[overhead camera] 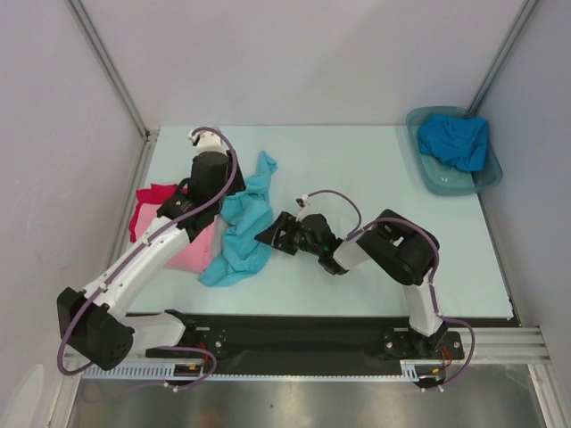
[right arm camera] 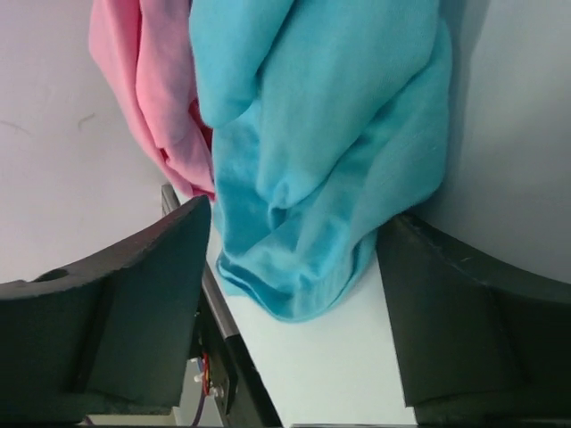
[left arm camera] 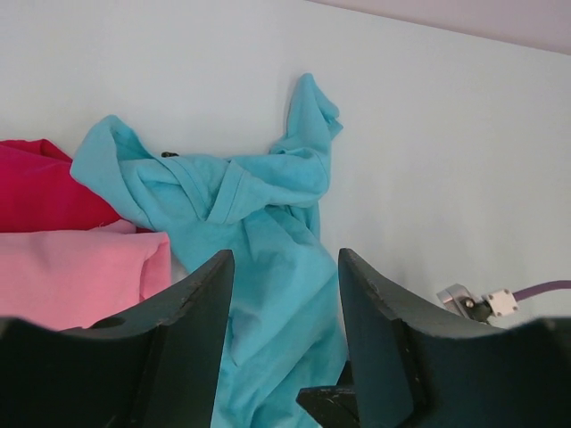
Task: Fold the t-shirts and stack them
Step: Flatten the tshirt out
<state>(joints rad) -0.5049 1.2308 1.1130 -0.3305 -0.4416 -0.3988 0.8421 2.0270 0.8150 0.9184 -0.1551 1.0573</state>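
Note:
A crumpled turquoise t-shirt [overhead camera: 243,230] [left arm camera: 268,232] [right arm camera: 312,134] lies left of the table's middle, one end reaching toward the back. It overlaps a folded pink t-shirt [overhead camera: 192,251] [left arm camera: 71,276] [right arm camera: 147,80], with a red t-shirt [overhead camera: 152,207] [left arm camera: 40,187] behind that. My left gripper [overhead camera: 230,175] [left arm camera: 285,259] hovers open above the turquoise cloth and holds nothing. Low at the shirt's right edge, my right gripper [overhead camera: 275,234] [right arm camera: 294,214] is open, and the bunched near end of the shirt lies between its fingers. A deeper blue t-shirt [overhead camera: 455,141] sits in the tub.
The grey translucent tub [overhead camera: 486,178] stands at the back right corner of the table [overhead camera: 357,178]. Metal frame posts rise at the back left and back right. A black rail runs along the near edge by the arm bases.

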